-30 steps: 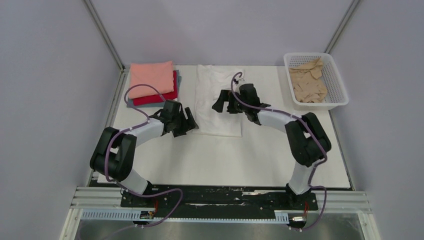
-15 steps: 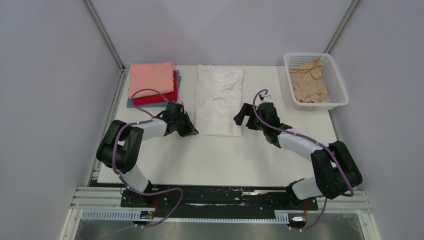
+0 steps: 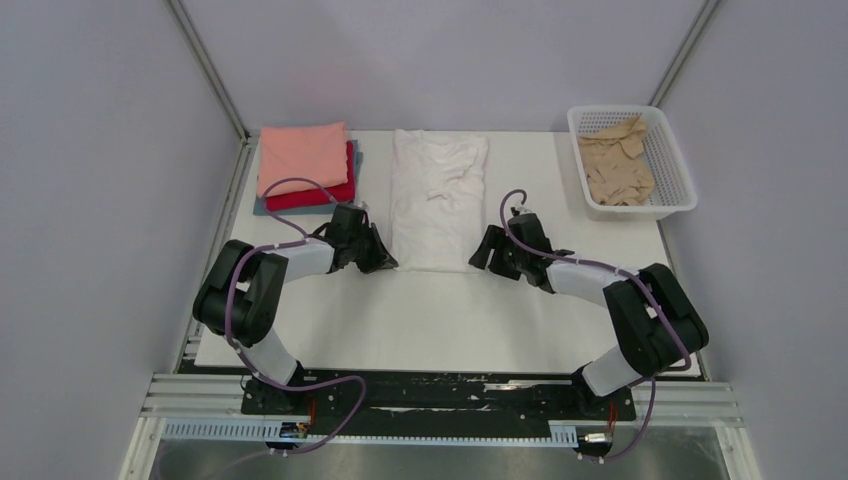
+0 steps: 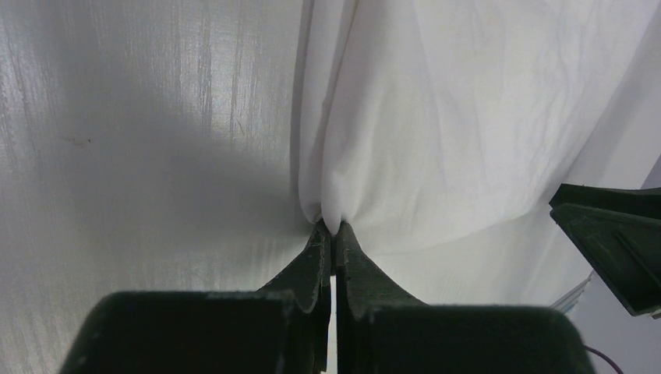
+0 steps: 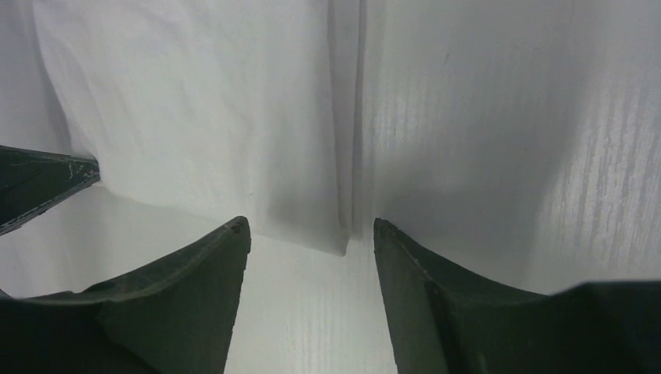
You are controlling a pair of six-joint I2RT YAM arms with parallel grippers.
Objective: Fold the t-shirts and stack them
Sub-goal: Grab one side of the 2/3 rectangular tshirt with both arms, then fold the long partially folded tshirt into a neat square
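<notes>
A long white t-shirt [image 3: 438, 200], folded into a narrow strip, lies mid-table. My left gripper [image 3: 386, 262] is at its near left corner. In the left wrist view that gripper [image 4: 333, 230] is shut on a pinched fold of the white t-shirt [image 4: 436, 117]. My right gripper [image 3: 481, 258] sits low at the near right corner. In the right wrist view it [image 5: 310, 230] is open, its fingers on either side of the corner of the white t-shirt [image 5: 195, 109]. A salmon-pink t-shirt [image 3: 303, 155] tops a folded stack over a red t-shirt [image 3: 320, 192] and a grey-blue t-shirt [image 3: 262, 206].
A white lattice basket [image 3: 672, 205] at the back right holds a crumpled tan t-shirt [image 3: 615, 165]. The folded stack sits at the back left, close to the left wall. The table's white mat [image 3: 450, 320] spreads between the shirt and the arm bases.
My right arm swung from over the shirt's middle down to its near right corner, and its jaws narrowed. My left gripper shut on the near left corner.
</notes>
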